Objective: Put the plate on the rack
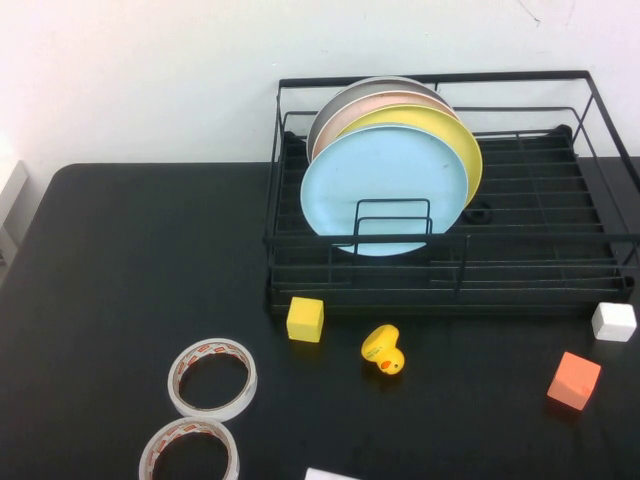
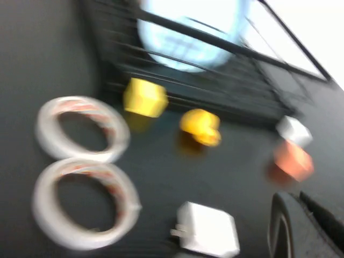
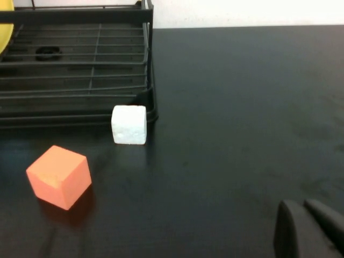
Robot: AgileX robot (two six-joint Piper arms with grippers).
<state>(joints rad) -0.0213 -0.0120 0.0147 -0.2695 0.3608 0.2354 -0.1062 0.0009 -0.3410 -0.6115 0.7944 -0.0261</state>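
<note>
The light blue plate (image 1: 384, 190) stands upright in the left part of the black wire rack (image 1: 530, 265), in front of a yellow, a pink and a grey plate. It also shows blurred in the left wrist view (image 2: 188, 27) behind the rack's wires (image 2: 226, 102). Neither arm shows in the high view. My left gripper (image 2: 297, 198) is shut and empty above the table's front, away from the rack. My right gripper (image 3: 302, 205) is shut and empty over bare table to the right of the rack (image 3: 80, 80).
In front of the rack lie a yellow cube (image 1: 305, 319), a rubber duck (image 1: 383, 349), a white cube (image 1: 613, 321) and an orange cube (image 1: 574, 380). Two tape rolls (image 1: 212, 377) lie at the front left. A white plug adapter (image 2: 208, 230) lies at the front edge.
</note>
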